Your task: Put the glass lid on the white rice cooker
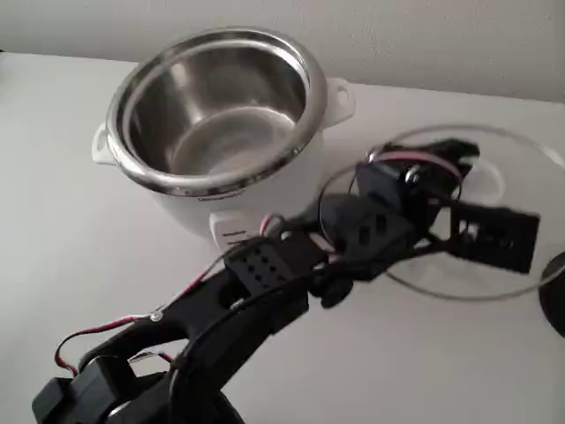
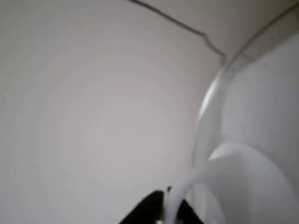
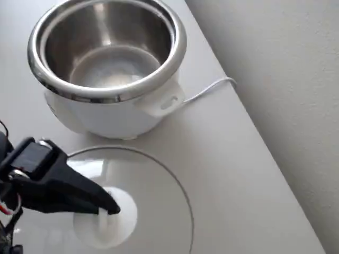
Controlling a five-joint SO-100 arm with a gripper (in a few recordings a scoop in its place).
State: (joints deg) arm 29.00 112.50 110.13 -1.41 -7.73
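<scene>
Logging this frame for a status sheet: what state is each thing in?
white rice cooker: open, no lid on, steel pot empty, upright on the table.
glass lid: held above the table beside the cooker, knob up.
gripper: at the lid's white knob; shut on it.

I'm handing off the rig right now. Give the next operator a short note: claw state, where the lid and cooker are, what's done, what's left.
Claw: at the white knob of the glass lid; it has closed on the knob.
Glass lid: held above the table, beside the white rice cooker and not on it.
Cooker: open, steel pot empty.
Done: approach to the knob, grip and lift.
Left: carry the lid over the cooker and set it on the rim.
</scene>
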